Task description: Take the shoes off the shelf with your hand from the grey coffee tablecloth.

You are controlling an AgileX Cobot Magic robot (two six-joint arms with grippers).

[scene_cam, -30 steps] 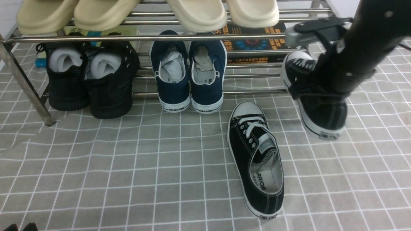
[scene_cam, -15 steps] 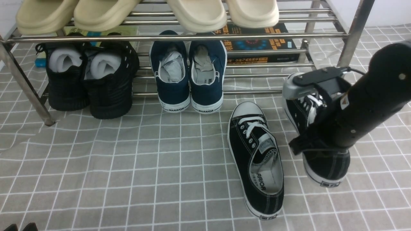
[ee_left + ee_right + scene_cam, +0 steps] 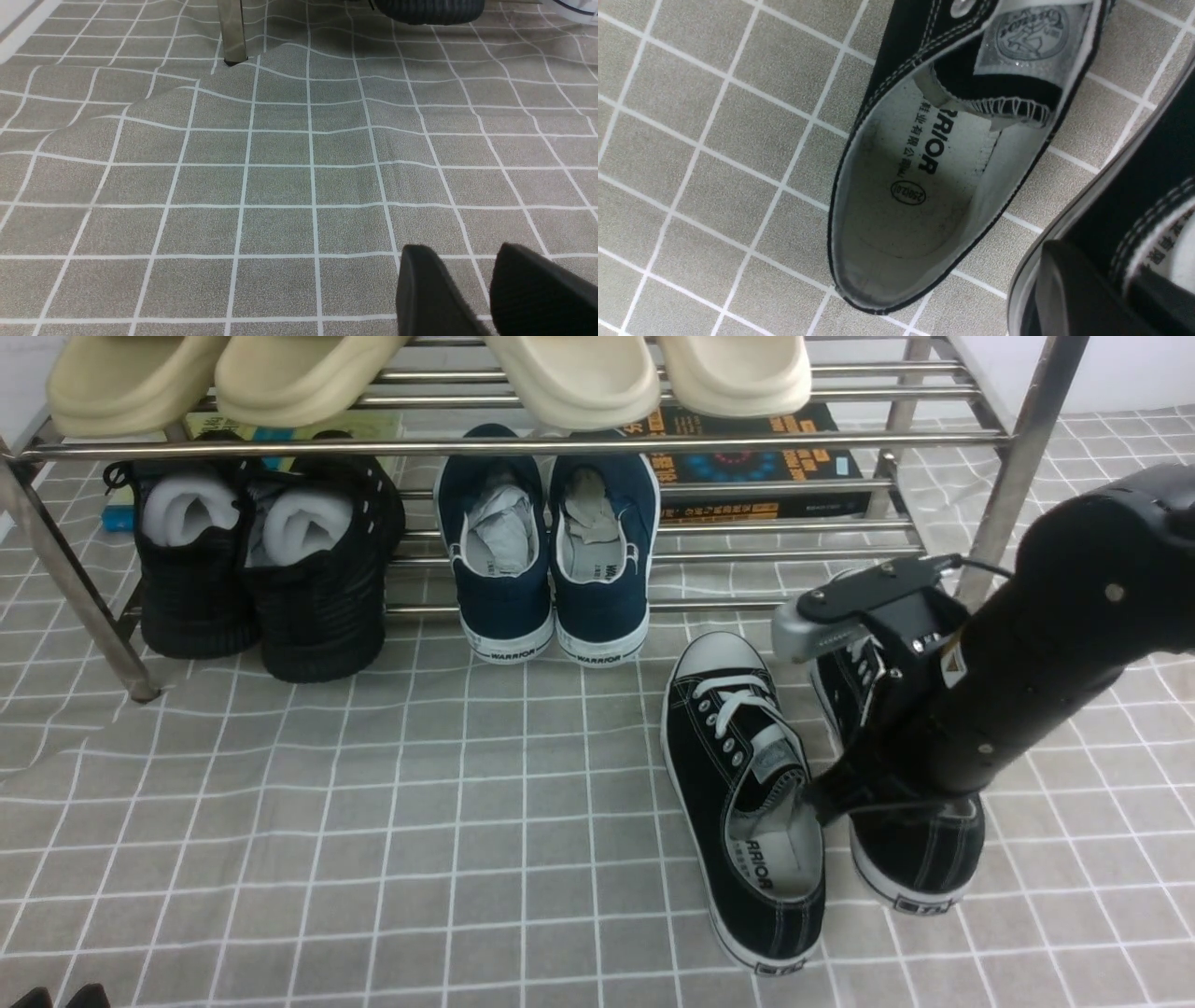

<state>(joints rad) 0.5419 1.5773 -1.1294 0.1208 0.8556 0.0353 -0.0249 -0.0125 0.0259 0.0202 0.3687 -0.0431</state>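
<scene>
One black canvas shoe point(image 3: 738, 784) with white laces lies on the grey coffee tablecloth point(image 3: 373, 821), toe toward the shelf point(image 3: 523, 443). In the right wrist view its pale insole point(image 3: 896, 205) faces up. The other shoe point(image 3: 920, 859) hangs heel toward me just right of it, low over the cloth; I cannot tell if it touches. My right gripper point(image 3: 1115, 284) is shut on its side wall point(image 3: 1148, 196), one finger outside and one inside. The black right arm point(image 3: 1036, 653) hides its laces. My left gripper point(image 3: 462, 254) stands open over bare cloth, holding nothing.
On the shelf's lower tier sit navy sneakers point(image 3: 551, 560), black knit shoes point(image 3: 261, 560) stuffed with white paper, and books point(image 3: 747, 462). Beige slippers point(image 3: 420, 373) fill the top tier. The right shelf leg point(image 3: 1022, 467) stands just behind my right arm. The cloth is wrinkled near another leg point(image 3: 232, 32).
My right arm has carried the gripped shoe away from the shelf, down and to the left, until it sits beside the shoe on the cloth. That shoe has not moved.
</scene>
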